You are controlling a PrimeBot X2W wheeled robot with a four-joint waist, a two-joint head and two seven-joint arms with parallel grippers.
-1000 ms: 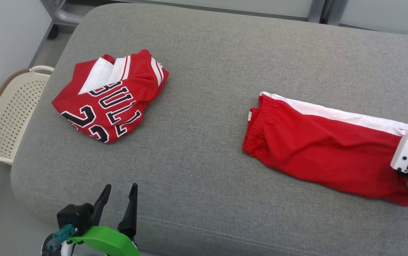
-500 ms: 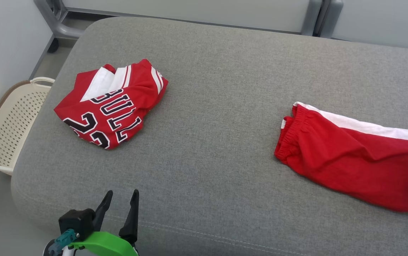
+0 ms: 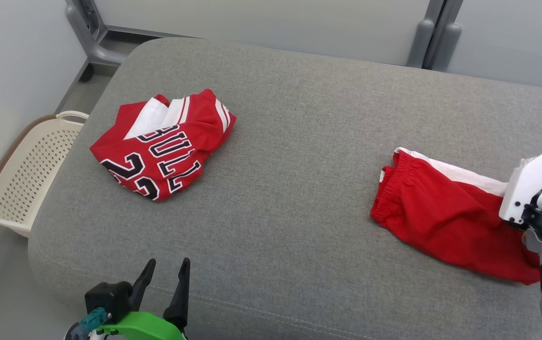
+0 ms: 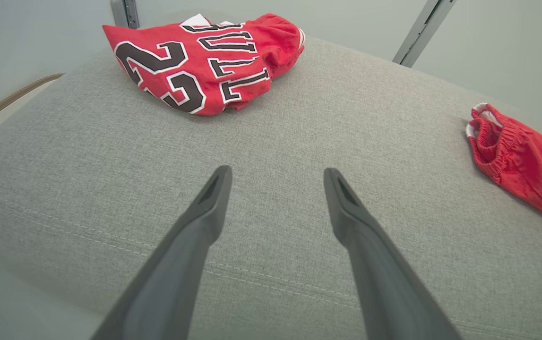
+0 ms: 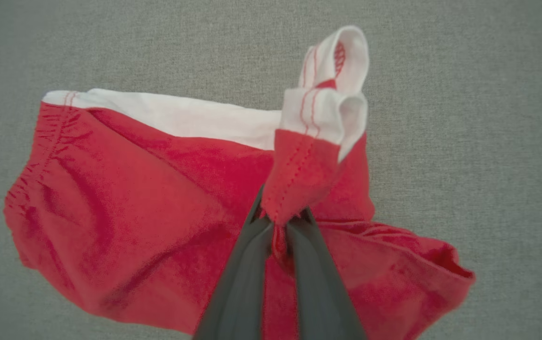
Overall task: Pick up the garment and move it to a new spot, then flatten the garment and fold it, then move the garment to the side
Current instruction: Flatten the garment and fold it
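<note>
Where right gripper pinches shorts hem, red fold hides its tips.

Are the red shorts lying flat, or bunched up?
Bunched: the right gripper pinches a hem corner of the red shorts, lifted over the rest.

Folded red jersey on grey cushion, cream perforated basket on floor beside it
</note>
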